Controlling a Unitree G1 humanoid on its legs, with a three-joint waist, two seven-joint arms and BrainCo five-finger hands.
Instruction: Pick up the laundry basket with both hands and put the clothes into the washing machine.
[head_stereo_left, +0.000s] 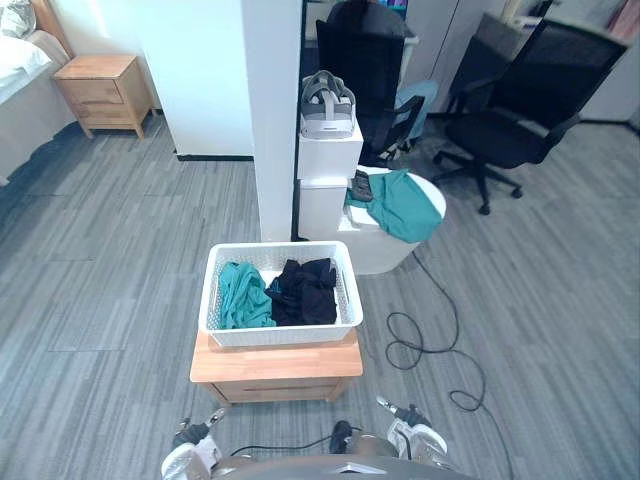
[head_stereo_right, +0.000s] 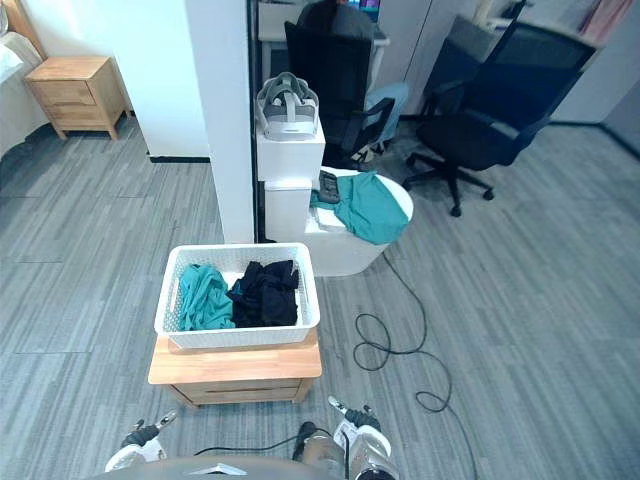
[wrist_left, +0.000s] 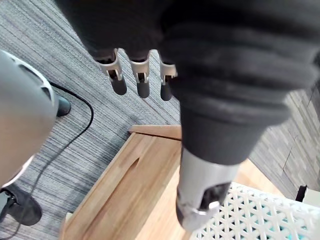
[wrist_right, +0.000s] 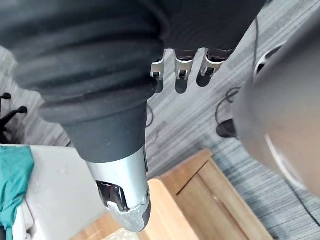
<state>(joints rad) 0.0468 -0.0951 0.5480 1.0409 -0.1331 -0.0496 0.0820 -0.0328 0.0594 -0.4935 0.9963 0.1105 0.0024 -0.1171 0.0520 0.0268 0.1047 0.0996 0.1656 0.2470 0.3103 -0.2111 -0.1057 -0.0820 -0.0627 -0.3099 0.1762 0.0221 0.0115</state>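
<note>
A white laundry basket (head_stereo_left: 281, 336) sits on top of a small wooden table (head_stereo_left: 276, 366), right in front of the robot; inside it lie teal clothes (head_stereo_left: 240, 296) on the left and black clothes (head_stereo_left: 306, 291) on the right, side by side and touching. Just behind the basket stands a tall white pillar (head_stereo_left: 272, 120); beside the pillar are two white boxes (head_stereo_left: 329, 150), one on top of the other, with a grey and white headset (head_stereo_left: 327, 106) resting on the top one. Next to the boxes, behind the table and to the right, is a low white round machine (head_stereo_left: 386, 256); a teal cloth (head_stereo_left: 406, 206) hangs over its top. Two black office chairs (head_stereo_left: 530, 100) stand farther back on the grey floor; a wooden nightstand (head_stereo_left: 105, 92) is far off to the left, next to a bed (head_stereo_left: 20, 90). The table stands between the robot and the low machine.

The left hand (head_stereo_left: 192, 446) hangs low near the robot, short of the table's left front corner; its fingers (wrist_left: 142, 82) point down, straight and a little apart, its thumb (wrist_left: 200, 200) out to the side, holding nothing. The right hand (head_stereo_left: 415, 432) hangs low on the other side, near the table's right front corner; its fingers (wrist_right: 181, 76) are also straight and loose, its thumb (wrist_right: 125, 201) apart, holding nothing. Neither hand touches the basket.
</note>
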